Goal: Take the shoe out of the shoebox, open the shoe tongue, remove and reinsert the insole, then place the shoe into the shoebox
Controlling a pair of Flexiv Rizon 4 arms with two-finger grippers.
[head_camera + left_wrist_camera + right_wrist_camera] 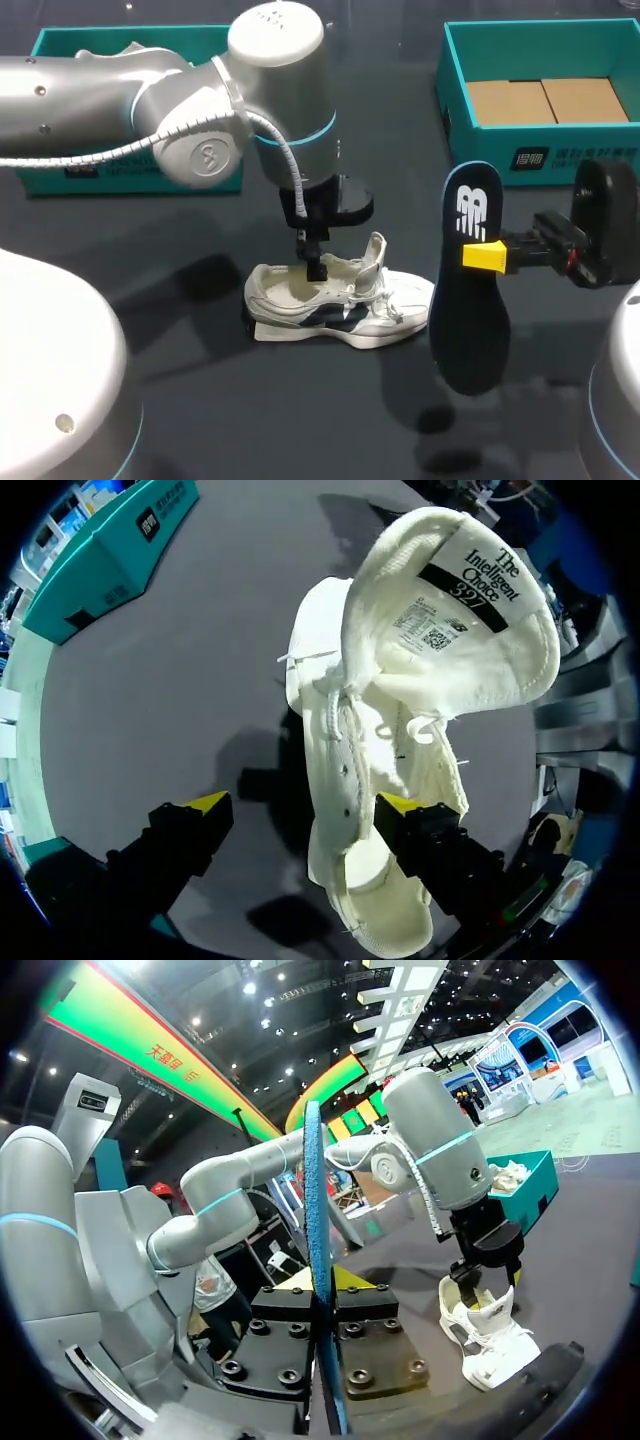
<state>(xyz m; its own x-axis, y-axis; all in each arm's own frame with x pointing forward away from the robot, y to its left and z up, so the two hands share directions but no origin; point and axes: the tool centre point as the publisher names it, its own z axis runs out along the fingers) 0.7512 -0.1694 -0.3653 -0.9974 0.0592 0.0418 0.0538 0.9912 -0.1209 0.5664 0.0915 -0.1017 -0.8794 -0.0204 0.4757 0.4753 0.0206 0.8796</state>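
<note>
Our white laced shoe [340, 300] with the dark side stripes lies mid-counter [150, 300], toe toward 3 o'clock. The left jaws stand apart at the heel opening. The left wrist view shows one yellow-tipped finger [400, 805] down in the collar and the other out over the matte counter. It also shows the padded tongue [450, 610] flipped up with its label, which the head view misses. At the shoe's 3 o'clock the right jaws are clamped on the flat dark insole [470, 280], held upright off the counter. The right wrist view has it edge-on, thin and blue. Teal shoeboxes sit at 10 [60, 45] and 2 o'clock [455, 90].
</note>
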